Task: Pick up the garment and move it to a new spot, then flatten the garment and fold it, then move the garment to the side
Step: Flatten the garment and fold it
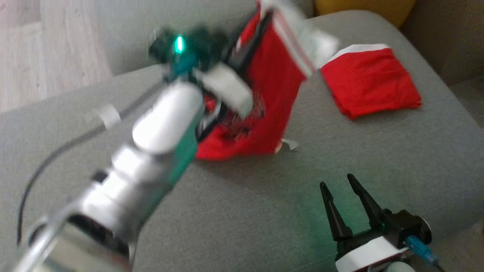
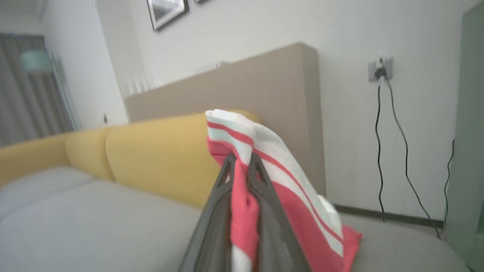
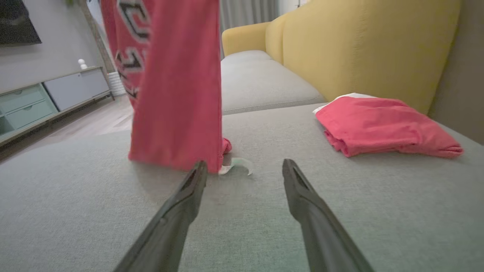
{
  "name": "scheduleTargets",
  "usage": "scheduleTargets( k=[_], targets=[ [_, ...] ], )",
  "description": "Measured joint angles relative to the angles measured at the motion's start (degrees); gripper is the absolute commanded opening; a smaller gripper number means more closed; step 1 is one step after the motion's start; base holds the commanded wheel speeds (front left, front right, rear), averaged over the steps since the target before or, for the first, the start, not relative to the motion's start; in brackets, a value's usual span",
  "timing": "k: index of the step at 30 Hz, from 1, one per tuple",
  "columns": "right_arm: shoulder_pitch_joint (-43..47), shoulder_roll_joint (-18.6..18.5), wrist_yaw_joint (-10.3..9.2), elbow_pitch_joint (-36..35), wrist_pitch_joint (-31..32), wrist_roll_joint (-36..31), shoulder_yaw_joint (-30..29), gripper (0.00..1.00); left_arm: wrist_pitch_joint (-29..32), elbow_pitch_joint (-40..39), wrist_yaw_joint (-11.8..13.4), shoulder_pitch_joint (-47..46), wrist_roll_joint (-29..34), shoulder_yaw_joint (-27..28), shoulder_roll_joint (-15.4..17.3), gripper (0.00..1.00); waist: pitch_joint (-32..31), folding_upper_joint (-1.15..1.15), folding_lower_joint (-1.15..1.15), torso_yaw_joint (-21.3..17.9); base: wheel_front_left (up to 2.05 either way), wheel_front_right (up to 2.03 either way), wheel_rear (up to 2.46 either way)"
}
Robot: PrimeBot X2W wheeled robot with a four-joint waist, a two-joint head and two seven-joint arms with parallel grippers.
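head view: left gripper [image 1: 242,60] is up over the grey sofa seat [image 1: 264,211], blurred by motion, w/ the garment [image 1: 272,87] hanging from it. that's the red jersey w/ a striped trim at the top. its bottom hem touches or nearly touches the seat, can't tell which. a white tag [image 1: 289,144] sticks out at the hem. a folded red piece [image 1: 370,83] lies apart, further back on the right. right gripper [image 1: 336,180] sits low at the near right, jaws wide, nothing in them.

left wrist view: left gripper [image 2: 242,158] is pinched tight on a bunch of red cloth just under the striped trim, and the rest drapes over the right finger. yellow backrest [image 2: 151,158] is behind.

right wrist view: right gripper [image 3: 244,163] is spread wide just above the seat, aimed at the garment's [image 3: 177,94] lower edge. lettering shows on the hanging panel. the tag [image 3: 234,166] lies by the hem, and the folded red piece [image 3: 382,128] is off to the right.

step in hand, imo: carrying the garment to a new spot. to do it well:
- lift enough that the hem clears the seat, so it doesn't drag or bunch
- hold the pinch firm, since it's a narrow grip near one edge and a fast swing could slip it
- set down well apart from the folded red piece, w/ room to spread flat
- lower hem first so the cloth lays out, not in a heap
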Motion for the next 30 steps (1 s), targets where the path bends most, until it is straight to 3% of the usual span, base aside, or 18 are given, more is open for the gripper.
scheduleTargets(
  k=[4, 7, 11, 14, 22, 29, 30],
  targets=[
    [0.21, 0.18, 0.00, 0.11, 0.00, 0.13, -0.27, 1.00, -1.01, -1.91, 0.12, -9.39, -1.27, 1.52, -0.38, 0.00, -2.32, 0.00, 0.00, -1.36, 0.00, 0.00, 0.00],
    [1.52, 0.20, 0.00, 0.11, 0.00, 0.13, -0.87, 1.00, -2.45, -2.02, 1.62, -15.57, -1.30, 4.48, -0.67, 0.00, -3.69, 0.00, -0.01, -1.39, 0.00, 0.00, 0.00],
    [3.37, 0.24, 0.01, -0.19, 0.01, 0.11, -1.88, 1.00, -3.21, -1.68, 2.57, -16.66, -2.48, 7.17, -0.24, 0.00, -4.17, 0.00, -0.01, 0.32, 0.00, 0.00, 0.00],
    [3.43, 0.26, 0.00, -1.15, 0.00, 0.11, -2.35, 1.00, -3.66, -1.69, 3.14, -9.49, -4.24, 7.80, 1.34, 0.00, -3.90, 0.00, -0.01, 2.12, 0.00, 0.00, 0.00],
    [3.39, 0.19, 0.00, -3.20, 0.00, -0.34, -3.21, 1.00, -3.70, -4.17, 6.89, 23.36, -7.92, 12.88, 4.66, 0.00, -0.51, 0.00, 0.01, 6.93, 0.00, 0.00, 0.00],
    [3.38, -0.80, 0.00, -3.82, 0.00, -0.53, -4.22, 1.00, -3.70, -3.23, 8.80, 37.34, -7.90, 16.99, 3.24, 0.00, 1.98, 0.00, 0.01, 10.39, 0.00, 0.00, 0.00],
    [3.38, -0.80, 0.00, -3.82, 0.00, -0.75, -4.20, 1.00, -3.70, -1.81, 8.54, 38.53, -9.13, 17.16, 2.33, 0.08, 2.13, 0.00, 0.01, 10.96, 0.00, 0.00, 0.00]
  ],
)
